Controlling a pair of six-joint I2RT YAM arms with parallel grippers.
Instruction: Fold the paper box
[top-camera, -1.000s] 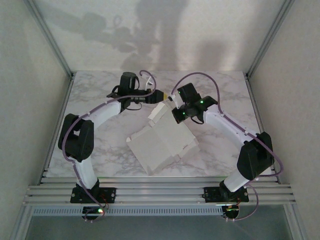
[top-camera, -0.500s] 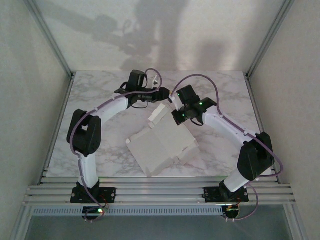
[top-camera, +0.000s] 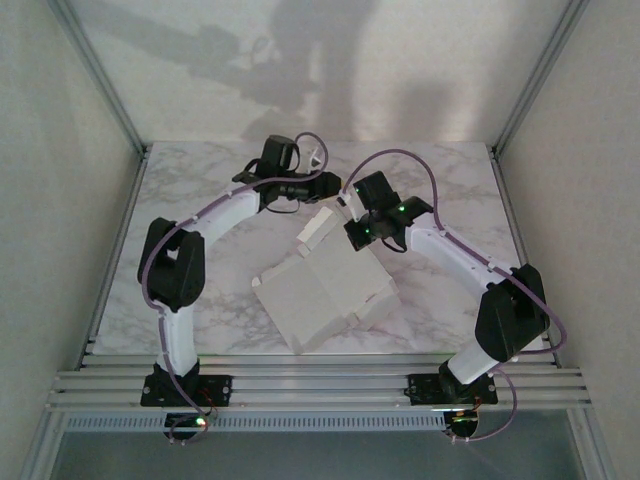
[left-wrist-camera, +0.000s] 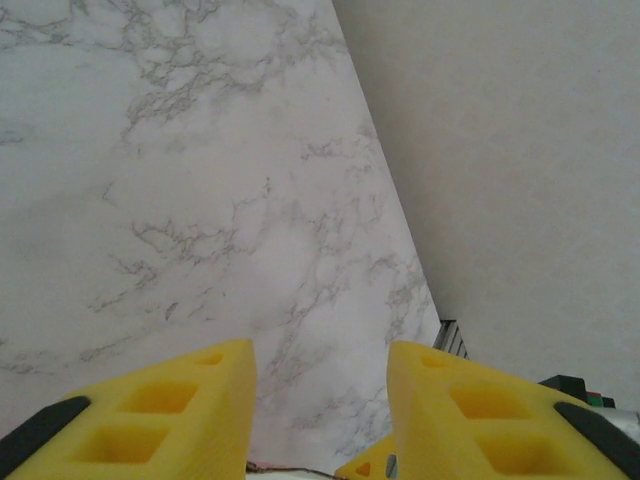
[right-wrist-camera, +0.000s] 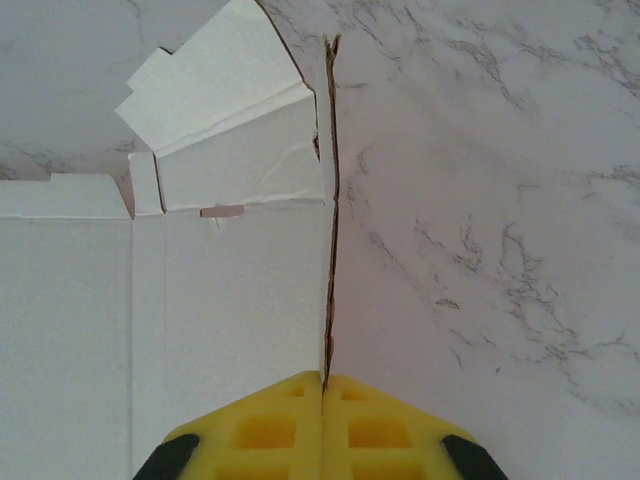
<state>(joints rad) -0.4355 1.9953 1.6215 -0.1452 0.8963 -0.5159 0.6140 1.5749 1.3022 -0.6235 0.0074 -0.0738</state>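
Right claw (right-wrist-camera: 323, 378) pinched fully closed on a thin panel edge of the paper box (top-camera: 325, 285) — cardboard seen edge-on btwn its yellow fingers (right-wrist-camera: 270, 430). The box lies off-white side up, mid-table, w/ one notched flap (top-camera: 315, 228) lifted toward the far side. Left claw (left-wrist-camera: 320, 350) is partly open, holding nothing, just beyond that flap over the marble table (left-wrist-camera: 200, 200) — bare surface running to the wall (left-wrist-camera: 520, 150). Bare marble flanks the box left & right.
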